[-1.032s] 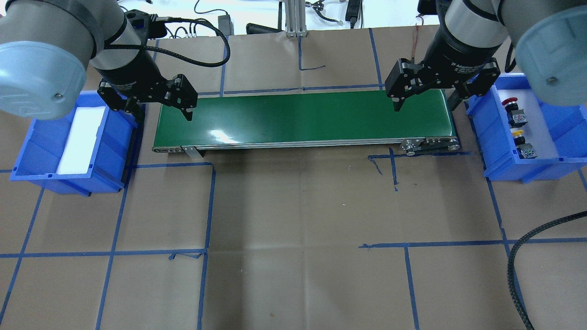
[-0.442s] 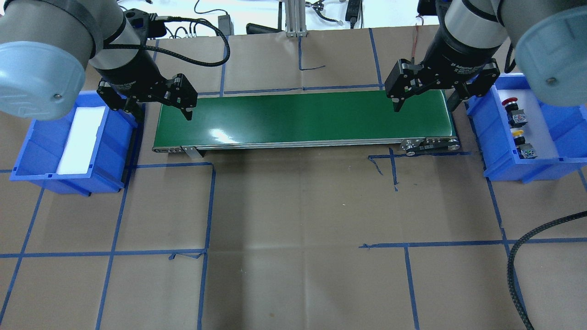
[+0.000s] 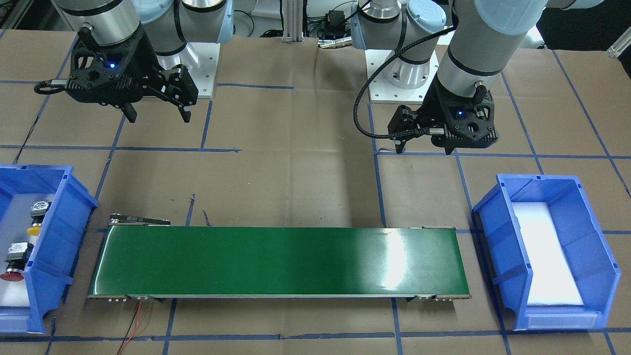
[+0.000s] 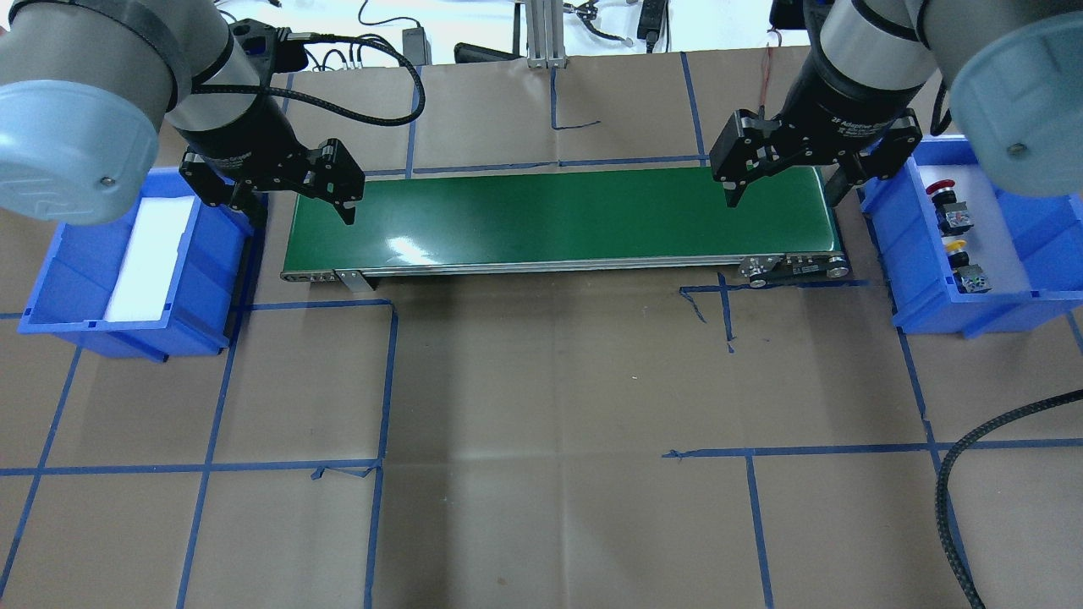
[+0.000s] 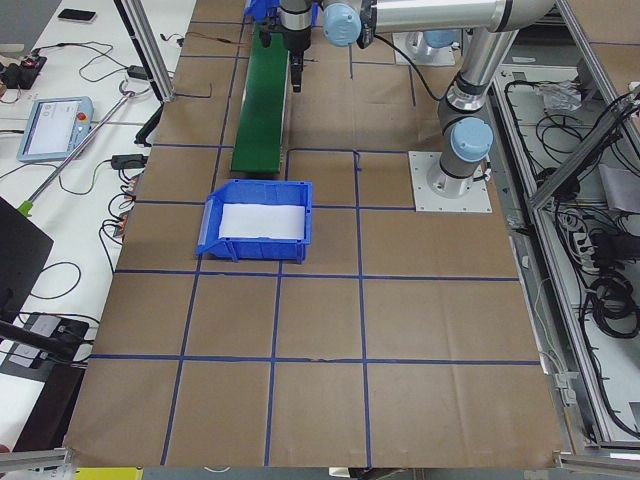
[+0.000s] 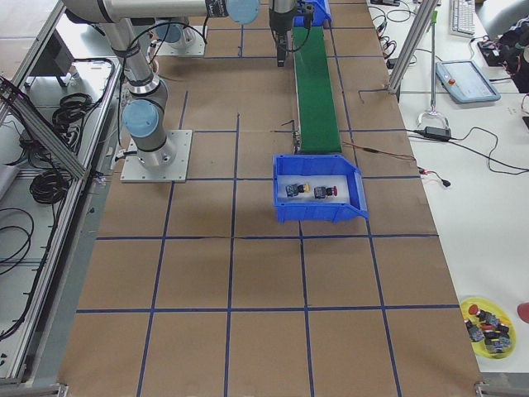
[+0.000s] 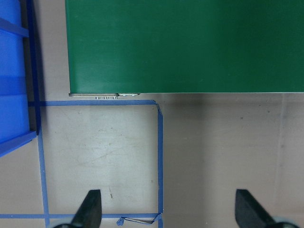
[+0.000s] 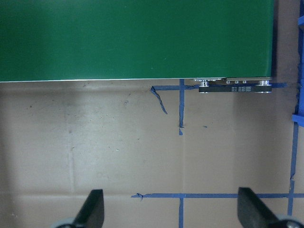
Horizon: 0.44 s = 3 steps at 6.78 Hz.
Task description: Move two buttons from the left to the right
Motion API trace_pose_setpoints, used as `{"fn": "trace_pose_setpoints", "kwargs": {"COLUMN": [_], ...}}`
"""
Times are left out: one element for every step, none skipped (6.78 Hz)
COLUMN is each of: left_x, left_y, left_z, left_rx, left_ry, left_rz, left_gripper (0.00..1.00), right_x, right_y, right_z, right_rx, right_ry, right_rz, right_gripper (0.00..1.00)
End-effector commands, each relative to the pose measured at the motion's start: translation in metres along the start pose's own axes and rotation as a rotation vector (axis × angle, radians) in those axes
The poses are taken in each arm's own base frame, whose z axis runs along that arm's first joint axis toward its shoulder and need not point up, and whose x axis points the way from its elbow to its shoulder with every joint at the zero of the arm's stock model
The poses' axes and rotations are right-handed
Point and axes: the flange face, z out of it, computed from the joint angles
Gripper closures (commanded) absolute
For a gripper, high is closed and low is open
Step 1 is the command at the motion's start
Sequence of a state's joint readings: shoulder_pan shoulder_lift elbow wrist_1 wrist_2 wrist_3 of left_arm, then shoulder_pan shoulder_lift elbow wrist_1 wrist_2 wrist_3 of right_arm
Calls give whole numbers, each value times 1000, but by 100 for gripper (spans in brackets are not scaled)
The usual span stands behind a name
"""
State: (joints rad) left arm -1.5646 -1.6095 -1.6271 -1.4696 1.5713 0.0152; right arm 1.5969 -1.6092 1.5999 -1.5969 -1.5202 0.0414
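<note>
Both buttons lie in the blue bin [image 4: 905,254] on my right side. The red-capped button [image 4: 948,207] is the farther one and the yellow-capped button [image 4: 963,262] the nearer; they also show as the red button [image 3: 15,261] and the yellow button [image 3: 37,219] in the front-facing view. My right gripper [image 4: 783,190] hangs open and holds nothing high over the table on the near side of the right end of the green conveyor belt [image 4: 558,216], beside that bin. At the belt's left end my left gripper [image 4: 296,199] is open too, with nothing between its fingers [image 7: 90,209].
A second blue bin [image 4: 211,254] at the left holds only a white foam liner. Brown paper with blue tape lines covers the table. A black cable [image 4: 952,491] lies at the near right. Cables and gear sit along the far edge.
</note>
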Motion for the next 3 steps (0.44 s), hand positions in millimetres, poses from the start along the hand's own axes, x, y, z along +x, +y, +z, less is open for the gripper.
{"fn": "trace_pose_setpoints", "kwargs": {"left_x": [0,0,0], "left_y": [0,1,1], "left_z": [1,0,-1], "left_rx": [-2,0,3], "left_ry": [0,0,0], "left_rz": [0,0,0], "left_gripper": [0,0,0], "right_x": [0,0,0], "right_y": [0,0,0], "right_z": [0,0,0], "right_rx": [0,0,0], "right_ry": [0,0,0], "right_rz": [2,2,2], "right_gripper": [0,0,0]}}
